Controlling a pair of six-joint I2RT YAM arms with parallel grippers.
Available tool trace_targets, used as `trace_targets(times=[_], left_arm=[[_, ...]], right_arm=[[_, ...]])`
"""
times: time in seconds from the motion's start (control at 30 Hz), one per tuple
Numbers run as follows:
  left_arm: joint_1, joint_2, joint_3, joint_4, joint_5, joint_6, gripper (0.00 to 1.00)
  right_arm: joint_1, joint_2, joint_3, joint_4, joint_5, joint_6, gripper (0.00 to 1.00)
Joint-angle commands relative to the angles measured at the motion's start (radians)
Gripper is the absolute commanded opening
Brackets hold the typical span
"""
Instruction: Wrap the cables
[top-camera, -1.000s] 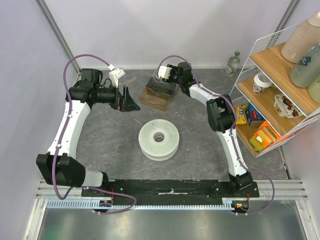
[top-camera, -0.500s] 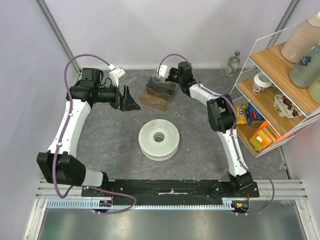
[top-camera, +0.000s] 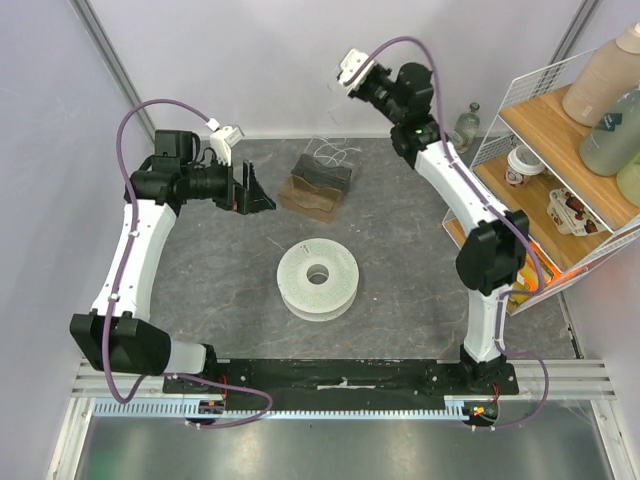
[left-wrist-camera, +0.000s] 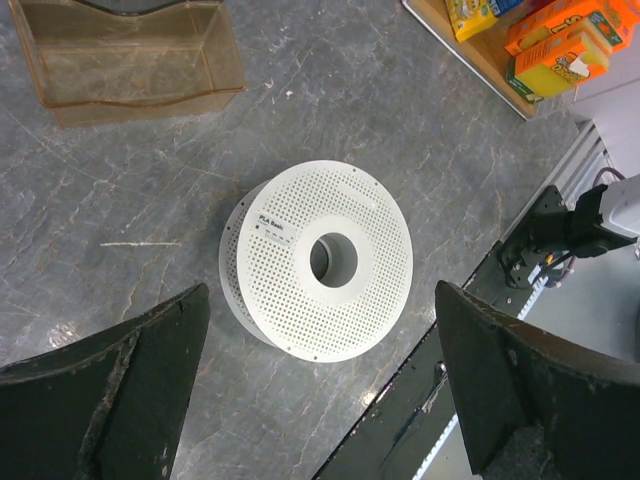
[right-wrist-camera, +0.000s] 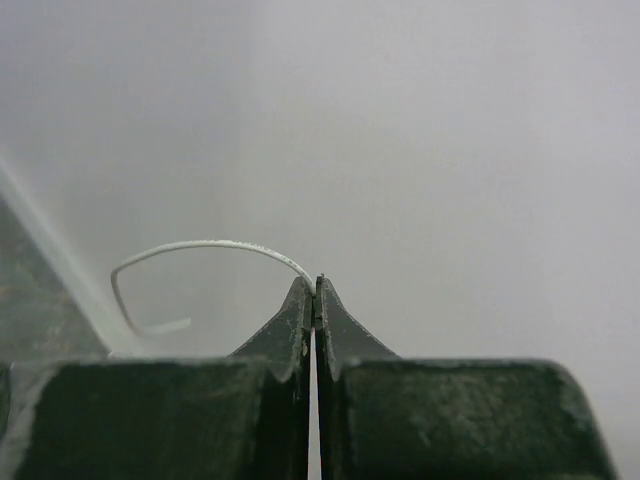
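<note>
The cables (top-camera: 334, 154) are thin white wire lying in loose curls on top of a brown translucent box (top-camera: 318, 186). My right gripper (top-camera: 347, 77) is raised high near the back wall, above and behind the box. It is shut on one end of the wire (right-wrist-camera: 205, 246), which arcs leftward from the closed tips of that gripper (right-wrist-camera: 317, 284). My left gripper (top-camera: 256, 196) hovers left of the box, open and holding nothing. In the left wrist view this gripper (left-wrist-camera: 320, 288) looks down on a white perforated spool (left-wrist-camera: 330, 262), which lies flat at the table's middle (top-camera: 317, 277).
A wire shelf (top-camera: 520, 90) stands at the right with bottles, a cup and snack boxes (top-camera: 528, 275). A small glass bottle (top-camera: 466, 126) sits by the back wall. The brown box (left-wrist-camera: 130, 55) lies beyond the spool in the left wrist view.
My right gripper shut at the box, then rose up and back toward the wall with wire pinched in its tips. The left arm barely moved.
</note>
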Motion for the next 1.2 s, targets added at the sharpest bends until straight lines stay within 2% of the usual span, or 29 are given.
trace_targets(times=[0.0,0.27,0.4,0.6,0.87,1.0,1.17], left_arm=[[0.005,-0.04,0.054,0.039,-0.008,-0.034,0.99],[0.006,-0.088,0.044,0.094,0.003,0.002,0.95],[0.005,-0.106,0.041,0.125,0.065,0.006,0.91],[-0.018,-0.103,0.05,0.143,0.11,0.017,0.88],[-0.119,-0.12,0.053,0.171,0.127,0.091,0.87],[-0.153,-0.12,0.053,0.228,0.178,0.072,0.86],[-0.219,-0.118,0.097,0.254,0.198,0.104,0.85]], right_arm=[[-0.011,-0.129,0.088,-0.02,0.041,0.101,0.0],[-0.011,-0.278,0.205,-0.084,0.059,0.184,0.0],[-0.011,-0.33,0.266,-0.077,0.115,0.195,0.0],[-0.011,-0.434,0.245,-0.041,0.164,0.16,0.0],[-0.011,-0.61,0.06,-0.021,0.139,0.115,0.0],[-0.011,-0.687,-0.04,-0.056,0.093,0.126,0.0],[-0.011,-0.847,-0.279,-0.214,-0.022,0.157,0.0]])
